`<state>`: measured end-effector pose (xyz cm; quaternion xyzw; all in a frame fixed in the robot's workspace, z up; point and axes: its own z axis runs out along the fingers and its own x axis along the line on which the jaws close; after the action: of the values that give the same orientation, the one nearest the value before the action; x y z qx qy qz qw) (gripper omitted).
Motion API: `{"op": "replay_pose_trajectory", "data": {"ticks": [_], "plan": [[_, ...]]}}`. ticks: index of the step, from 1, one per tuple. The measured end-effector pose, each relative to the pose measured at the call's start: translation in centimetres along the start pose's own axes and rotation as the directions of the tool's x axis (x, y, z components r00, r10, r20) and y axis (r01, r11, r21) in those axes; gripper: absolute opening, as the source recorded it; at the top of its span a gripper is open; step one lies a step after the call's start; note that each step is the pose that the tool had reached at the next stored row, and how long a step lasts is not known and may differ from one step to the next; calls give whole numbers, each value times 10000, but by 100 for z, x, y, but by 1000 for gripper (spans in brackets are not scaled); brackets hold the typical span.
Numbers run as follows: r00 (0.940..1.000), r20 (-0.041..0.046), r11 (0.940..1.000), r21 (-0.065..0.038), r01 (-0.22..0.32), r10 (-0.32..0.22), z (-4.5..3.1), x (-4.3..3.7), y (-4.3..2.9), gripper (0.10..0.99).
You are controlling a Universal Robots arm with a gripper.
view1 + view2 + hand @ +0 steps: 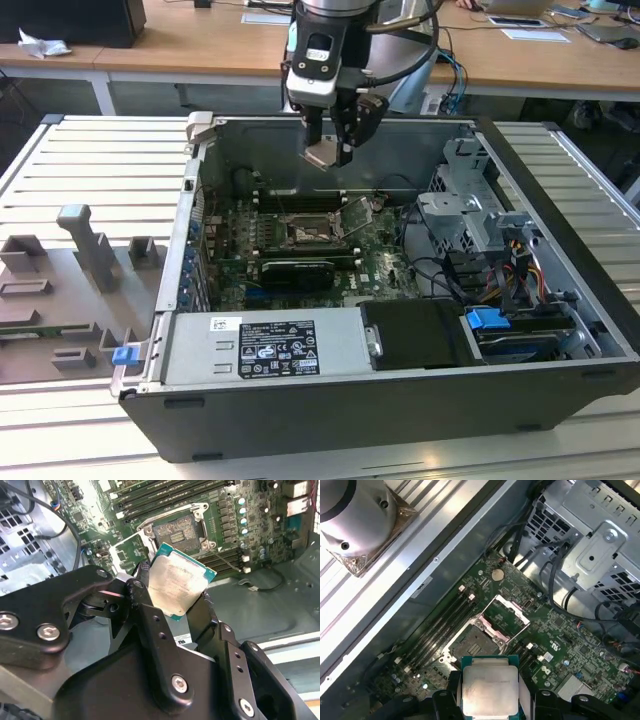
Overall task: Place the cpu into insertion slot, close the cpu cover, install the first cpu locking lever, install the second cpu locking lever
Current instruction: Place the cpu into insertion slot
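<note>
Pincer point(330, 148) gripping cpu point(489, 690) by opposite edges, well above open insertion slot point(472, 642), cpu cover point(506, 618) raised

Up top, arm point(332, 12) hanging in vertically, wrist section straight up and down. Gripper point(328, 152) pointed downward, poised in the air close to the far wall of the open computer case point(250, 150). Black fingers point(150, 625) clamped on two opposite edges of the cpu point(180, 585), holding it tilted with its metal face outward. Same pinch seen in the first wrist view, gripper point(488, 690) squeezed on the chip.
</note>
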<state>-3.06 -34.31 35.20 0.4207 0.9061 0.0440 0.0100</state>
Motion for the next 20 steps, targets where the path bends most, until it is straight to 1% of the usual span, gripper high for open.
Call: {"op": "replay_pose_trajectory", "data": {"ticks": [7, 9, 12, 15, 17, 19, 20], "plan": [[9998, 14, 9998, -2, -186, 186, 24, 0, -2, 541], [9998, 4, 9998, 13, -211, 211, 43, 0, -4, 541], [9997, -32, 9997, 59, -234, 235, 71, -1, -7, 541], [9996, -35, 9996, 69, -280, 280, 90, -1, -8, 541], [9991, -24, 9991, 64, -415, 415, 100, -2, -8, 541], [9960, 19, 9960, 53, -896, 896, 117, -2, -10, 541], [9949, 29, 9949, 50, -1012, 1011, 121, -2, -10, 541]]}}
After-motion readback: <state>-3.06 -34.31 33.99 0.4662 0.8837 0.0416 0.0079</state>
